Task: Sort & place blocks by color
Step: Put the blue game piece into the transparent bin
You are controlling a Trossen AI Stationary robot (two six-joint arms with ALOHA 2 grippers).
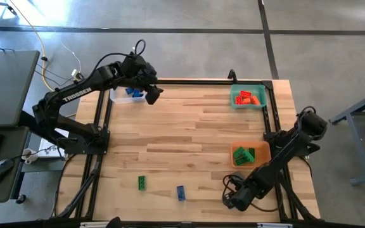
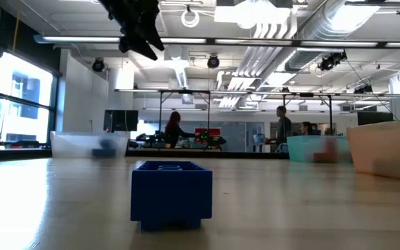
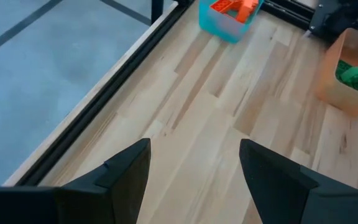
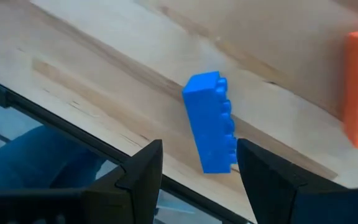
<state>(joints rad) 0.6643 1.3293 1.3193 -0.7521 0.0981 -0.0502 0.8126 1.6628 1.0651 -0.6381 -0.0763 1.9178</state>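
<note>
Blocks: blue one lies before right gripper (fingers parted).

Worktop middle lies bare and passable; bins line its far and right edges, four loose blocks near the front

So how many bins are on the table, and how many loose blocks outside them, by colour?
clear bin: 1
teal bin: 1
orange bin: 1
green block: 1
blue block: 2
red block: 1
Total: 7 (3 bins, 4 loose blocks)
</note>
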